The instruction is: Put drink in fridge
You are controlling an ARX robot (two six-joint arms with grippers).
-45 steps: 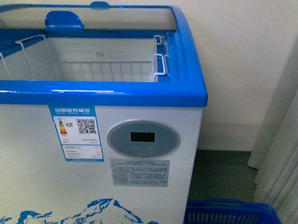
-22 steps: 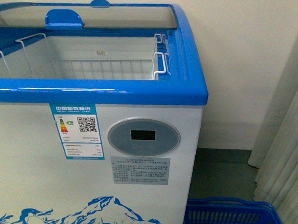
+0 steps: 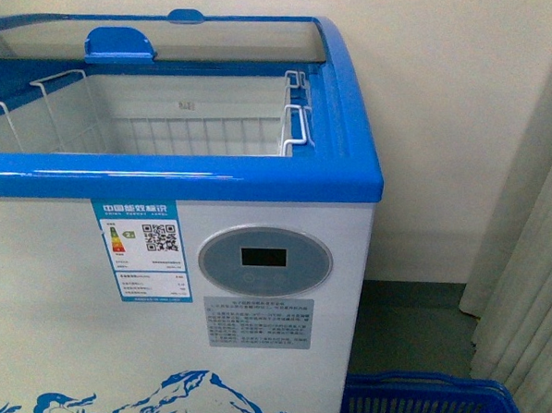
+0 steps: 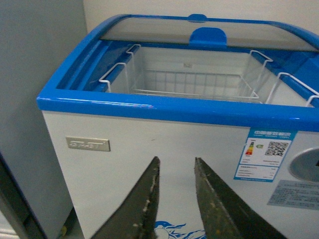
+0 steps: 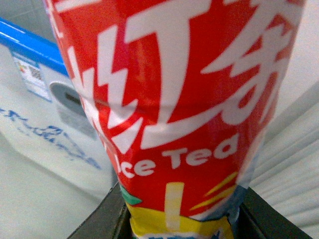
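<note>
The fridge [image 3: 277, 355] is a white chest freezer with a blue rim, an oval grey display panel [image 3: 265, 260] and a blue mountain decal. Its glass lid [image 3: 220, 32] is slid back, showing white wire baskets [image 3: 196, 133] inside. No arm shows in the front view. My right gripper [image 5: 182, 221] is shut on the drink [image 5: 174, 99], whose red label with white lettering fills the right wrist view; the fridge [image 5: 40, 124] lies behind it. My left gripper [image 4: 177, 167] is open and empty, facing the fridge's front [image 4: 149, 149] below the rim.
A blue plastic basket [image 3: 432, 409] stands on the floor to the right of the fridge. A plain grey appliance [image 4: 30, 124] stands against the fridge's left side. Pale curtains [image 3: 532, 275] hang at the right, a cream wall behind.
The front view has shifted slightly: the fridge now sits a little lower in frame. No arm has entered it.
</note>
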